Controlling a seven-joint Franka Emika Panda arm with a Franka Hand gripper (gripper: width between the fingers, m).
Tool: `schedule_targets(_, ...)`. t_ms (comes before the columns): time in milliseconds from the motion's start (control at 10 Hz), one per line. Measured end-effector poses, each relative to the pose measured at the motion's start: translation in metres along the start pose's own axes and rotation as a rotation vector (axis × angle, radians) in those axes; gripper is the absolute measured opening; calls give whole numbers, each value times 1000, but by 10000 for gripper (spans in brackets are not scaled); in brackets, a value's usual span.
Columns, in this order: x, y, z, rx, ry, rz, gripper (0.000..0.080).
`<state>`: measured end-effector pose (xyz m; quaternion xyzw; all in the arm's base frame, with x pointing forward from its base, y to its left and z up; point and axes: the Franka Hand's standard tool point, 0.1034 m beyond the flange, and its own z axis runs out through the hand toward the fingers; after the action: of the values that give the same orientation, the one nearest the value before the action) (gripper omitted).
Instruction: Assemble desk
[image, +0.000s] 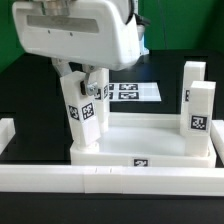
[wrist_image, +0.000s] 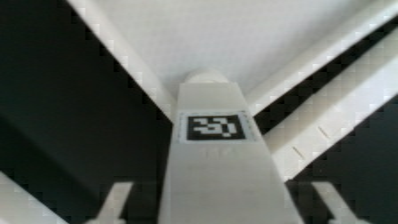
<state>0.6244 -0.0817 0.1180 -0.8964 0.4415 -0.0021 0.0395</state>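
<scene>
No readable words, brands or numbers; only square black-and-white marker tags are seen.

In the exterior view, two tags are carried on the leg under the gripper, one on the upright leg at that view's right, one on the leg behind it, and one on the front rim of the desk panel. Several more are printed on the marker board. In the wrist view, a single tag is shown on the held leg. Their patterns cannot be decoded.
</scene>
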Motion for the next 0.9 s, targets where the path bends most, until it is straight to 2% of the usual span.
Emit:
schedule_targets(100, -2, -2, 0, 3, 1, 51, 290)
schedule_targets(300, -9, -10, 1, 19, -16, 321, 290)
schedule_targets(600, -14, -15, 2, 25, -25, 532, 290)
schedule_targets(800, -14, -16, 2, 28, -27, 574, 290)
schedule_targets(900, -14, -16, 2, 28, -27, 547, 318)
